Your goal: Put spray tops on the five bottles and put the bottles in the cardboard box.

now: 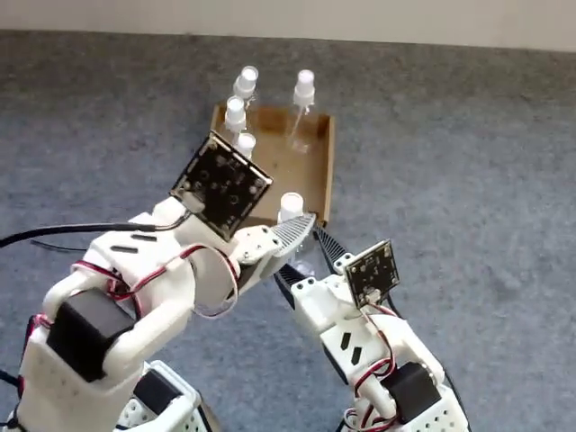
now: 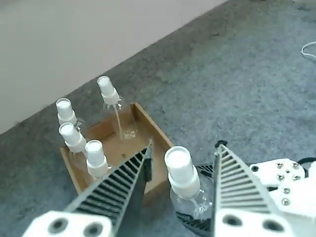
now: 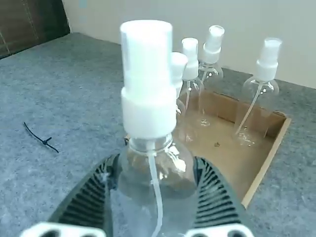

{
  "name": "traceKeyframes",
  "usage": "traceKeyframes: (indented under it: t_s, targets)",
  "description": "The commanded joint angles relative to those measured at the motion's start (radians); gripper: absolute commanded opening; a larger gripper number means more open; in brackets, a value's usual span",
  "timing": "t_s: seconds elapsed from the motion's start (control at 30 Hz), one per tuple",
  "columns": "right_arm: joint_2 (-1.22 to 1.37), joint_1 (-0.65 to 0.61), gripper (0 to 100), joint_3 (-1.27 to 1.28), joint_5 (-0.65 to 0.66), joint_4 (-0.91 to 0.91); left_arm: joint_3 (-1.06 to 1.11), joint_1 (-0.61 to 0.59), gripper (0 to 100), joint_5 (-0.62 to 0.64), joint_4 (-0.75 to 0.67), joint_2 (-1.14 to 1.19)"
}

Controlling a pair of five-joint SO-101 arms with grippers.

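Observation:
A clear bottle [image 3: 150, 173] with a white spray top [image 1: 290, 208] stands upright just in front of the cardboard box [image 1: 325, 171]. My right gripper [image 3: 155, 170] is shut on the bottle's body; its black fingers [image 1: 329, 245] flank it. My left gripper [image 2: 183, 150] is open, with its ribbed fingers [image 2: 123, 180] on either side of the spray top [image 2: 180, 168] and not touching it. Inside the box [image 2: 154, 134] stand several capped bottles [image 2: 95, 157], also seen as bottles [image 3: 264, 74] behind the held one.
A black cable tie [image 3: 42, 139] lies on the grey carpet beside the held bottle. Black cables [image 1: 54, 236] run off at the left of the high view. A pale wall [image 2: 74, 39] rises close behind the box.

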Motion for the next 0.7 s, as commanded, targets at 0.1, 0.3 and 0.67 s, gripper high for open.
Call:
traceKeyframes:
  t_s: [0.1, 0.3, 0.67]
  targets:
    - [-0.015, 0.012, 0.5, -0.018, -0.006, -0.024, -0.005, -0.108, 17, -0.006, -0.008, -0.001]
    - [-0.015, 0.012, 0.5, -0.018, -0.006, -0.025, 0.070, -0.111, 17, -0.054, -0.023, 0.001]
    - [-0.015, 0.012, 0.5, -0.018, -0.009, -0.027, 0.173, -0.111, 17, -0.057, -0.029, -0.007]
